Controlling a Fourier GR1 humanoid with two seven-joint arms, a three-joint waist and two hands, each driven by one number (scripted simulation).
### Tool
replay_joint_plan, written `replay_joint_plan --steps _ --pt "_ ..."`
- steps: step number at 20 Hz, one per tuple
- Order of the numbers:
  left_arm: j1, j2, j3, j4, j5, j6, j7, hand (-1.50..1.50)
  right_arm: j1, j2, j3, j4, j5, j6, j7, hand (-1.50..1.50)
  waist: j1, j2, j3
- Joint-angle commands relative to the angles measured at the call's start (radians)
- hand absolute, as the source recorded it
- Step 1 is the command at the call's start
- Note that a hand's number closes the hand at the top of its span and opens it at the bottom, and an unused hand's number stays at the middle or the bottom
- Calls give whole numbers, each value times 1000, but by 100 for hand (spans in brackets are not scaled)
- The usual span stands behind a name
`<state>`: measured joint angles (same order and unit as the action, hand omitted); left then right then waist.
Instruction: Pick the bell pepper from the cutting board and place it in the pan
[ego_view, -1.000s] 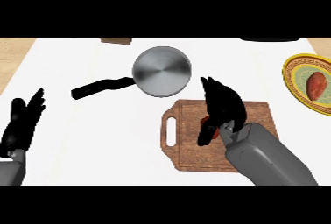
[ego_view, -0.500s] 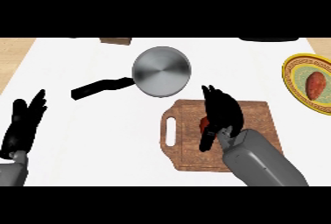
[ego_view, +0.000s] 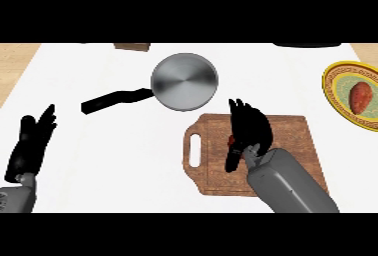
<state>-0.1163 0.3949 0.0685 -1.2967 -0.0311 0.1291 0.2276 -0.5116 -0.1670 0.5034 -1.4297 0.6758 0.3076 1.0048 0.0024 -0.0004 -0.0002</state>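
The wooden cutting board (ego_view: 288, 135) lies at the centre right of the white counter. Only a small red patch of the bell pepper (ego_view: 231, 140) shows, at the left edge of my right hand (ego_view: 249, 131). That hand lies over the pepper, fingers stretched away from me and thumb down on the left side. Its fingers look straight, not curled round the pepper. The round steel pan (ego_view: 184, 81) sits beyond the board's far left corner, with its black handle (ego_view: 114, 100) pointing left. My left hand (ego_view: 29, 145) rests open at the left edge, fingers up.
A yellow patterned plate (ego_view: 332, 85) with a reddish-brown vegetable (ego_view: 360, 96) on it stands at the right edge. A brown object (ego_view: 131, 46) and a dark object (ego_view: 306, 45) sit at the counter's far edge. White counter separates the pan from my left hand.
My right hand has slid a little left and toward me over the board, settling lower on the pepper. The left hand has shifted a little right, and the pan has not moved.
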Motion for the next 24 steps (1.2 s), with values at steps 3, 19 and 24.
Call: replay_joint_plan --steps 3,19,24 --pt "25 -27 -8 -88 -31 10 50 0 -22 65 -43 55 47 75 66 -150 3 -1 0" --pt "32 -2 80 -36 -5 -96 -12 0 57 13 -32 179 275 -6 -169 150 6 0 0" --pt "-30 -17 82 -31 -44 -95 56 0 7 72 -99 232 328 -24 -202 150 2 1 0"
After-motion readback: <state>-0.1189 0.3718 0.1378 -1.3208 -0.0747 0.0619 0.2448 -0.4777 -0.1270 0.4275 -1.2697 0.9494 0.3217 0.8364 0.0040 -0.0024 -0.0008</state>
